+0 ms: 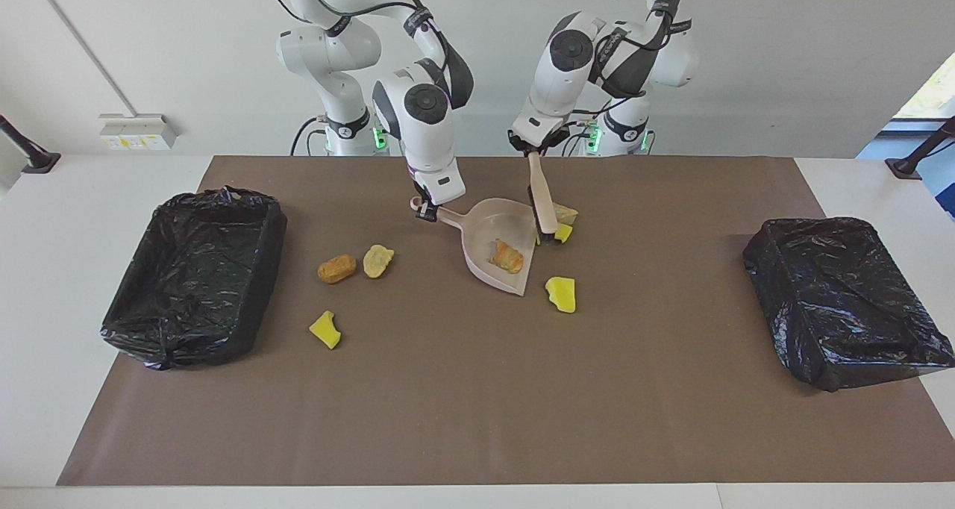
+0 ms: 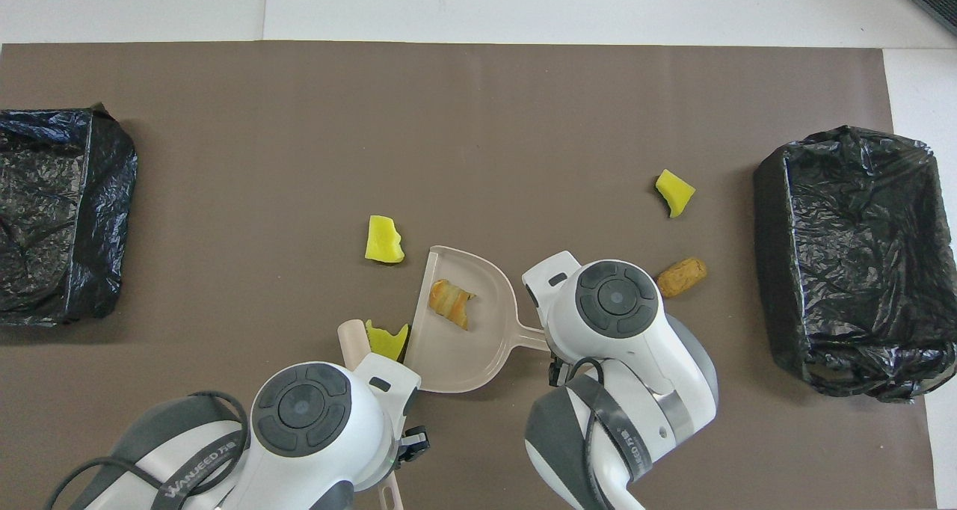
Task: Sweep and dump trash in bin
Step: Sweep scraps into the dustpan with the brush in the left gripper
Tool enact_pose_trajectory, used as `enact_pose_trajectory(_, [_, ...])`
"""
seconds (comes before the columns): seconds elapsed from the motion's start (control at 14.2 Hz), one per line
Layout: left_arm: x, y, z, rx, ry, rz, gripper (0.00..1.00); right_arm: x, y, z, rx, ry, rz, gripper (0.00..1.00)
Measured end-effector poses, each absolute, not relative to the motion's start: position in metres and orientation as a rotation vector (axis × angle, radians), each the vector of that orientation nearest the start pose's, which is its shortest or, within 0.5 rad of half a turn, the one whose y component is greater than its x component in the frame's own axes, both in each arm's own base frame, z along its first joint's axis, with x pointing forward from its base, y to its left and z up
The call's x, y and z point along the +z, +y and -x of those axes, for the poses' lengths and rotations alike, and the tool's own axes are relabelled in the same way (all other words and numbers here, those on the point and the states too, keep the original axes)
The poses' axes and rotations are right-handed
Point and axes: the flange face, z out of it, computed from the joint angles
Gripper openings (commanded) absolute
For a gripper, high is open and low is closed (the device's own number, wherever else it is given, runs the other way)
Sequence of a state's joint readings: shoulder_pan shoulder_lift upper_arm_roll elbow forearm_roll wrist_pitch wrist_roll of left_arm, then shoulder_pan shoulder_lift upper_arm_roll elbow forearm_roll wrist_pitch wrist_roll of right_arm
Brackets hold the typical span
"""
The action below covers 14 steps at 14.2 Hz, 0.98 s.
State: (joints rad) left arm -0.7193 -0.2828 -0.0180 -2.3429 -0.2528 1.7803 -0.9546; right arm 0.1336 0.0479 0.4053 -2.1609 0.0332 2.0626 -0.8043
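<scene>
7 scraps [image 1: 560, 294], 1 in the dustpan [image 1: 485, 225], 2 bins [image 1: 195, 274]; right gripper [image 1: 425, 210] clamps the dustpan, left gripper [image 1: 531, 149] clamps the brush [image 1: 541, 199].

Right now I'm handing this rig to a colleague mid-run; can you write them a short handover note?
Left gripper: shut on the brush, tip up off the table by the dustpan's open edge.
Right gripper: shut on the dustpan handle, pan on the table.
Done: one bread lump is in the pan.
Left: two scraps by the brush tip, a yellow sponge chunk just off the pan's lip, three scraps toward the right arm's bin.
Nothing dumped yet that shows.
</scene>
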Motion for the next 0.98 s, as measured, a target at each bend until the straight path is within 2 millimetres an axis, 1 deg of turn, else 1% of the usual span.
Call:
enact_pose_trajectory(0.14, [0.408, -0.290, -0.284, 0.561, -0.640, 2.907, 0.00, 0.366, 0.270, -0.455, 0.171, -2.004, 2.323, 0.00])
enact_pose_trajectory(0.28, [0.391, -0.287, -0.272, 0.538, -0.795, 2.828, 0.00, 0.366, 0.268, -0.458, 0.158, -2.054, 2.279, 0.00])
enact_pose_trajectory(0.42, [0.375, -0.286, -0.268, 0.493, -0.915, 2.803, 0.00, 0.366, 0.266, -0.460, 0.154, -2.088, 2.268, 0.00])
enact_pose_trajectory(0.56, [0.366, -0.289, -0.272, 0.430, -0.948, 2.862, 0.00, 0.366, 0.266, -0.460, 0.153, -2.091, 2.267, 0.00])
enact_pose_trajectory(0.63, [0.365, -0.293, -0.276, 0.398, -0.916, 2.916, 0.00, 0.366, 0.266, -0.460, 0.153, -2.091, 2.267, 0.00])
enact_pose_trajectory(0.7, [0.364, -0.297, -0.279, 0.377, -0.837, 2.971, 0.00, 0.366, 0.266, -0.460, 0.153, -2.091, 2.267, 0.00])
enact_pose_trajectory(0.77, [0.362, -0.300, -0.280, 0.371, -0.718, 3.016, 0.00, 0.366, 0.266, -0.460, 0.153, -2.092, 2.267, 0.00])
enact_pose_trajectory(0.91, [0.358, -0.310, -0.276, 0.363, -0.340, 3.111, 0.00, 0.366, 0.266, -0.460, 0.153, -2.092, 2.267, 0.00])
enact_pose_trajectory(0.98, [0.359, -0.315, -0.277, 0.356, -0.141, 3.146, 0.00, 0.366, 0.266, -0.460, 0.153, -2.093, 2.267, 0.00])
